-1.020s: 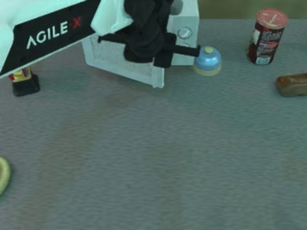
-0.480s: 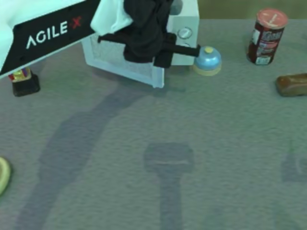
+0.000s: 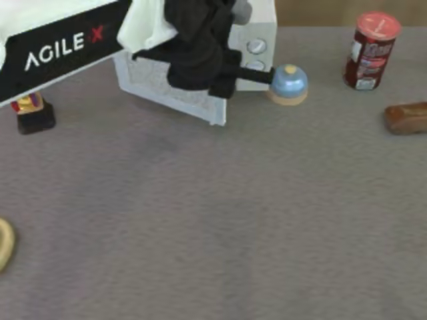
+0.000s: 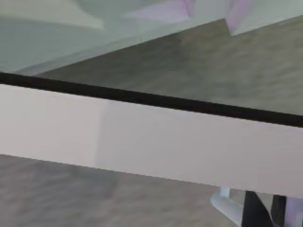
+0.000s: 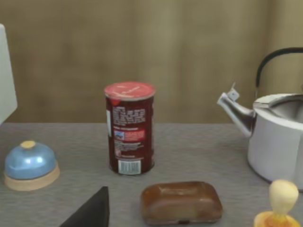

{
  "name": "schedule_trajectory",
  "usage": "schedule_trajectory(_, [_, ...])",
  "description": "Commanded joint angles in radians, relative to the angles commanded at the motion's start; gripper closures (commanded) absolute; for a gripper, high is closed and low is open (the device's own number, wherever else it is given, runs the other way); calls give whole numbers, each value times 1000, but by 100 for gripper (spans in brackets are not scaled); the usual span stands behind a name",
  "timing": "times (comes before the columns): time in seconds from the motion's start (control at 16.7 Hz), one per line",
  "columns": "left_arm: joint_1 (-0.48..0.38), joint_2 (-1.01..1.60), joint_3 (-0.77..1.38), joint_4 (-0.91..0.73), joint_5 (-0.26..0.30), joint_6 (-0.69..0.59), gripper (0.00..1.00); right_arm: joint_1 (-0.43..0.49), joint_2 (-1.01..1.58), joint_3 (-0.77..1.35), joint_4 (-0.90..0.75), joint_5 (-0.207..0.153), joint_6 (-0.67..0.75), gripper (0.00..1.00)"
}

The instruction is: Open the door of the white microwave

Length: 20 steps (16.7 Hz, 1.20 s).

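The white microwave (image 3: 261, 30) stands at the table's far edge, left of centre. Its door (image 3: 167, 87), a white panel with a speckled grey window, is swung out at an angle, free corner toward the table's middle. My left gripper (image 3: 217, 77) hangs over the door's top edge near the knob strip, shut on the door. In the left wrist view the door's edge (image 4: 165, 137) crosses as a white band, with the left gripper (image 4: 258, 213) black beneath it. My right arm is outside the top view; only a black tip of the right gripper (image 5: 90, 210) shows.
A blue bell (image 3: 288, 83) sits just right of the microwave. Further right are a red can (image 3: 371, 50) and a brown loaf (image 3: 405, 117). A steel kettle (image 5: 279, 137) stands beyond them. A small dark bottle (image 3: 32, 113) is at the left.
My left arm and gripper have shifted slightly left, and the door's free corner has moved a little left with them. The bell, can and loaf have not moved.
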Motion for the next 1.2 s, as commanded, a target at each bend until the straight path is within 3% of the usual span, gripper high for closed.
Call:
schedule_trajectory(0.3, [18, -56, -79, 35, 36, 74, 100, 0, 0, 0, 0, 0, 0, 0])
schedule_trajectory(1.2, [18, -56, -79, 35, 36, 74, 100, 0, 0, 0, 0, 0, 0, 0])
